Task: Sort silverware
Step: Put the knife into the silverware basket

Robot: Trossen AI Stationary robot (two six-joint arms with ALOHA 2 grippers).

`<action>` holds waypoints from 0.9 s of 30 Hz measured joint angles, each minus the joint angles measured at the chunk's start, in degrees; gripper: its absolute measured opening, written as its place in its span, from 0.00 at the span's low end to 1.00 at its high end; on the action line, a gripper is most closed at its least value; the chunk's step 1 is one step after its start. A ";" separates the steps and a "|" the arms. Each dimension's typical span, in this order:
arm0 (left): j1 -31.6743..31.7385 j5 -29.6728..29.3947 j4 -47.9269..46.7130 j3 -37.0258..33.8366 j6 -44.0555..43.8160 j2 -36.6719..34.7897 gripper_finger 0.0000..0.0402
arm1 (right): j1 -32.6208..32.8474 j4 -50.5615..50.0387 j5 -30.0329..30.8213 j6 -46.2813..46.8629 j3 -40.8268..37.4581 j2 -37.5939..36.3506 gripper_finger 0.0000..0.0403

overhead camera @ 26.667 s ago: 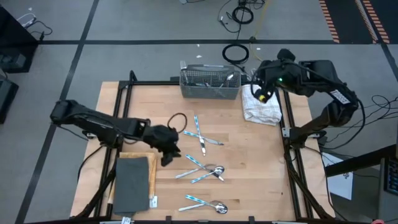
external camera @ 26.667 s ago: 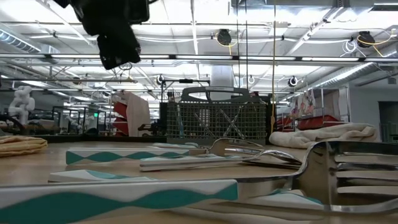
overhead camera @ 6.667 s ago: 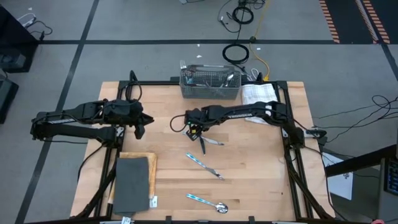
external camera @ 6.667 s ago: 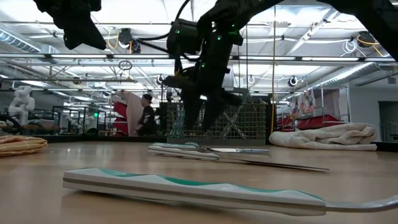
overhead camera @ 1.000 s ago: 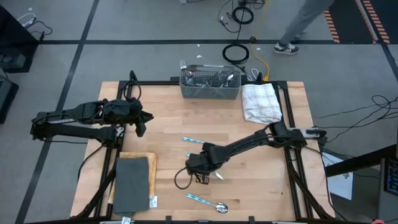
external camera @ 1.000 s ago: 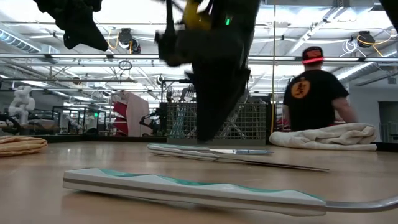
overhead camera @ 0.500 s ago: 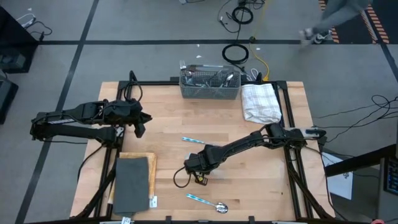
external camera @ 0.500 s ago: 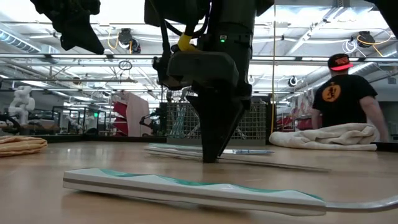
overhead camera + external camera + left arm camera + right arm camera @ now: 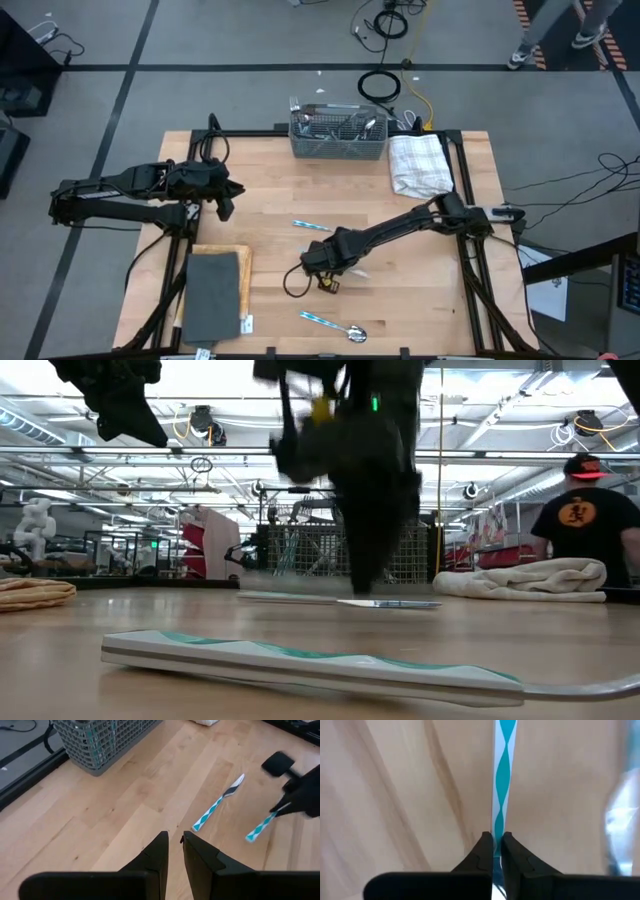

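My right gripper (image 9: 328,274) (image 9: 496,840) points down over the table's middle near part, shut on a piece of silverware with a teal-and-white handle (image 9: 261,826). Its metal end shows from under the gripper. A knife (image 9: 312,226) (image 9: 217,804) lies flat on the wood just beyond it. A spoon (image 9: 336,327) (image 9: 310,665) lies flat near the front edge. The grey mesh caddy (image 9: 338,133) stands at the far edge with silverware in it. My left gripper (image 9: 225,203) (image 9: 175,844) hovers at the table's left, open by a narrow gap, nothing between its fingers. My right gripper pinches the handle (image 9: 499,826) between its two fingers, which press on its two long edges. The fingers come from above, pointing down, and lie across the piece. The free handle end (image 9: 252,836) sticks out sideways toward the left arm. The low view shows it off the table.
A folded white towel (image 9: 420,166) lies at the far right. A dark grey pad on a board (image 9: 213,296) sits at the near left. A person (image 9: 590,510) stands beyond the table's far right.
My right gripper came down with its fingertips on the wood, shut on the handle, then rose a little and shifted toward the table's right edge. The thin piece that lay behind the spoon has left the tabletop. The person beyond the table walked to the right.
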 joint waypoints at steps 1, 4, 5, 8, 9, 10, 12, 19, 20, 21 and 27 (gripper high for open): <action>-0.01 -0.02 -0.04 0.00 -0.02 -0.02 0.16 | -0.08 -0.41 0.82 0.01 0.23 -1.08 0.00; 0.00 -0.17 -0.02 0.00 -0.02 -0.01 0.16 | -0.19 -5.17 3.93 -0.51 0.38 -3.85 0.00; -0.01 -0.17 0.00 0.00 -0.02 0.01 0.16 | -0.17 -7.48 5.30 -0.81 0.33 -4.51 0.00; -0.01 -0.19 -0.02 0.00 -0.01 -0.02 0.16 | -0.55 -14.54 11.17 -1.78 0.31 -7.19 0.00; 0.00 -0.22 -0.01 0.00 -0.02 0.00 0.16 | -0.92 -17.47 13.04 -2.02 0.31 -8.58 0.00; -0.01 -0.38 0.00 -0.01 -0.02 0.00 0.16 | -1.49 -20.25 14.62 -2.37 0.34 -9.84 0.00; -0.01 -0.59 0.00 0.00 -0.02 0.01 0.16 | -3.24 -24.45 18.03 -2.53 0.38 -12.16 0.00; -0.01 -1.06 0.00 0.00 -0.01 -0.02 0.16 | -11.25 -28.27 27.36 -7.59 0.51 -20.42 0.00; -0.01 -1.23 0.00 -0.01 -0.02 0.00 0.16 | -12.71 -28.31 28.71 -8.92 0.51 -21.29 0.00; -0.02 -1.33 0.00 0.00 -0.02 -0.01 0.16 | -14.15 -28.27 30.02 -10.21 0.51 -21.91 0.00; -0.02 -1.64 -0.02 -0.02 -0.02 -0.02 0.16 | -21.70 -29.50 35.85 -18.98 0.53 -24.71 0.00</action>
